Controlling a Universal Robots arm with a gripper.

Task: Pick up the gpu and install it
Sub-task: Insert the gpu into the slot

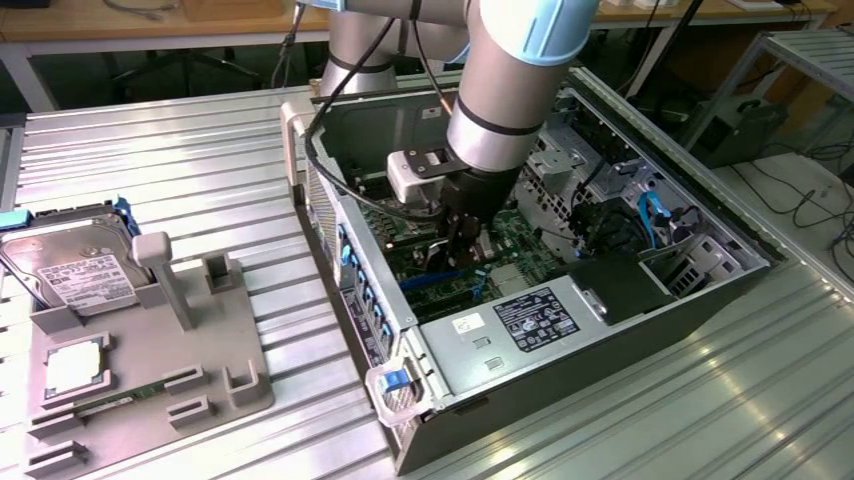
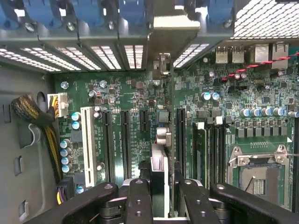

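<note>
Fingers (image 2: 156, 198) clamped on gpu (image 2: 159, 175), held edge-on directly below them; its long axis runs parallel w/ the slots (image 2: 125, 140) on motherboard (image 2: 205, 121), inside case (image 1: 627, 330).

Open case top (image 1: 627, 120); crowded motherboard (image 2: 126, 93) below.

Even bright overhead light; glare on ribbed metal table (image 1: 200, 160); computer case (image 1: 667, 330) interior shadowed; motherboard (image 2: 135, 121) sharp, near fingers (image 2: 140, 200) soft.
</note>
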